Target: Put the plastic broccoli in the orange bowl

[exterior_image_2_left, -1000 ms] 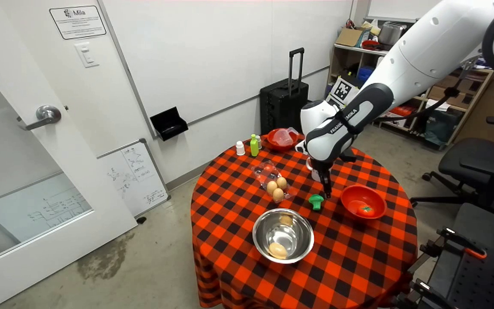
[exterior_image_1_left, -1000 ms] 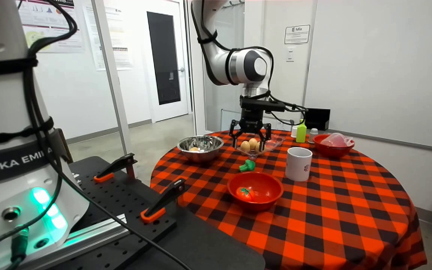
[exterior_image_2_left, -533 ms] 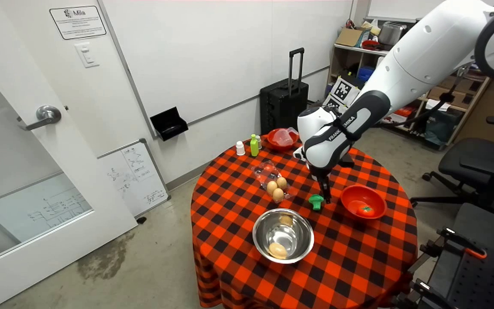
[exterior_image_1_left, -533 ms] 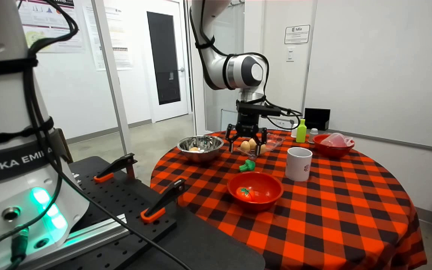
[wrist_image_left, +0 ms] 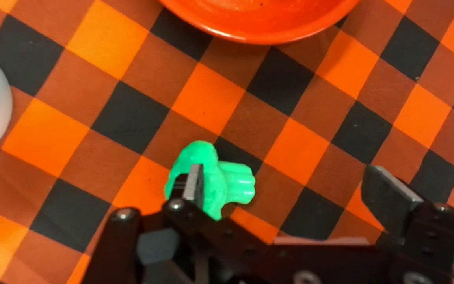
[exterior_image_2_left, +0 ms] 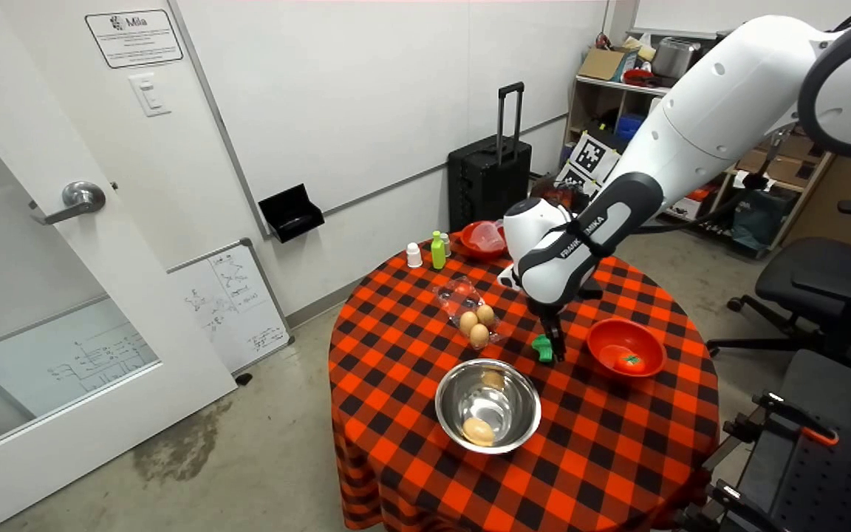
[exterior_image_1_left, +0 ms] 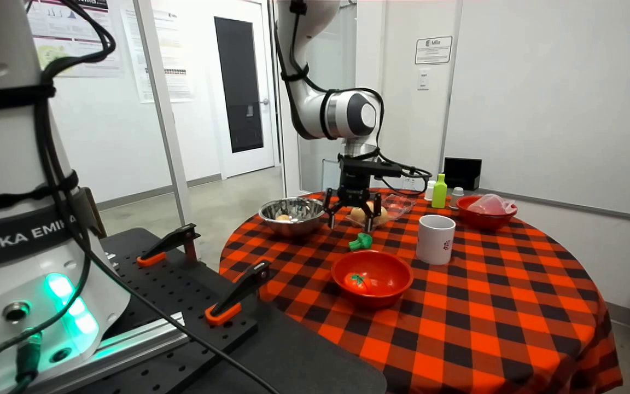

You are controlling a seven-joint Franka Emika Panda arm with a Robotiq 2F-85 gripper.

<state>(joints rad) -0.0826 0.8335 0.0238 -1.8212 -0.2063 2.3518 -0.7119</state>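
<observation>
"So, entry one?"
"Bright green plastic broccoli (wrist_image_left: 217,177): glossy toy lump, rounded head with lobed edge, short ribbed stem. Lying on its side on the round, red-and-black checked worktop (exterior_image_1_left: 490,323), near but outside the wide, glossy, red-orange plastic bowl (exterior_image_1_left: 391,279), which contains one red tomato (exterior_image_1_left: 354,283) with green top."
"Pincer?"
"Black two-fingered pincer (exterior_image_1_left: 350,226), pointing down, fingers spread wide apart. In the wrist view one finger overlaps the broccoli's head, and the stem shows between the fingers; the opposite finger stands well clear of the green. Contact with the head: cannot tell."
"Lettering?"
"White robot arm (exterior_image_2_left: 691,133): in an exterior view reads 'FRANK' and 'EMIKA', partly covered between. White rectangular wall sign (exterior_image_2_left: 134,38), in both exterior views: headed 'Mila', lines beneath too small to read. White cylindrical mug (exterior_image_1_left: 433,239): small dark emblem, illegible."
</observation>
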